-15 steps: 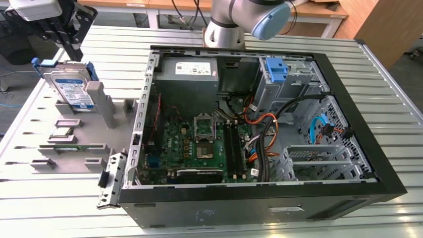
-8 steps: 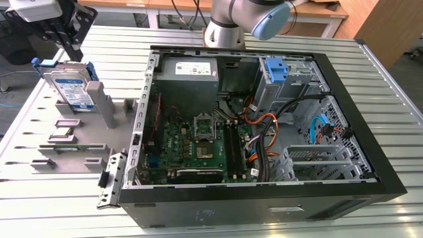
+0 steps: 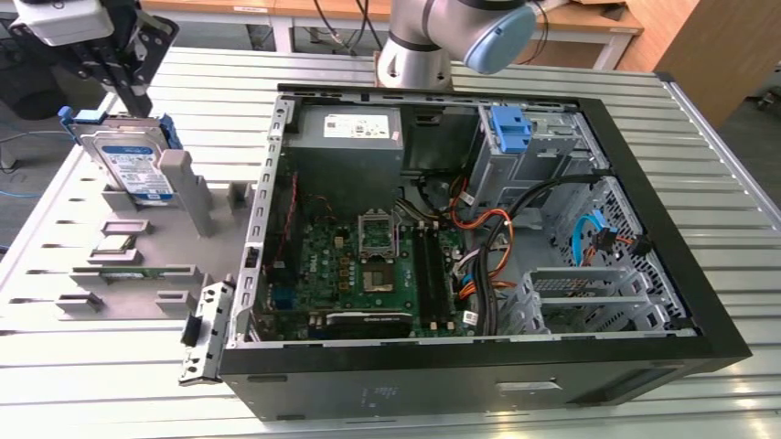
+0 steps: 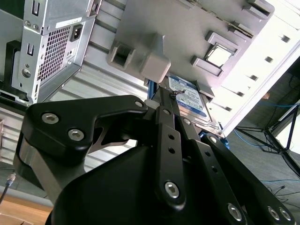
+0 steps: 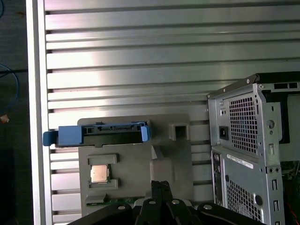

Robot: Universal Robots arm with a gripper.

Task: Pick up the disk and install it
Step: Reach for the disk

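The disk [image 3: 128, 169] stands on edge in a slot of the grey holder [image 3: 159, 265], on the bench [image 3: 683, 402] at the exterior view's left, well apart from the open computer case [image 3: 488, 389]. It has not been lifted. My tool [image 3: 132, 96] hangs above that holder, close over the disk's upper end. In both wrist views the fingers [image 4: 165, 123] lie pressed together with nothing between them, so the tool is clenched and empty.

I judge the disk to be dense for its size and quite stiff. It is a metal body with smooth faces that could slide in a light pinch. It should also be shock-shy, so no knocks against the slot walls. The blue bracket [image 5: 101, 132] around it is plastic and will likely flex, so I would not trust its end tabs. The better hold, I think, is across the two broad flat faces at the exposed upper part, squarely and firmly, pulling straight out along the slot.
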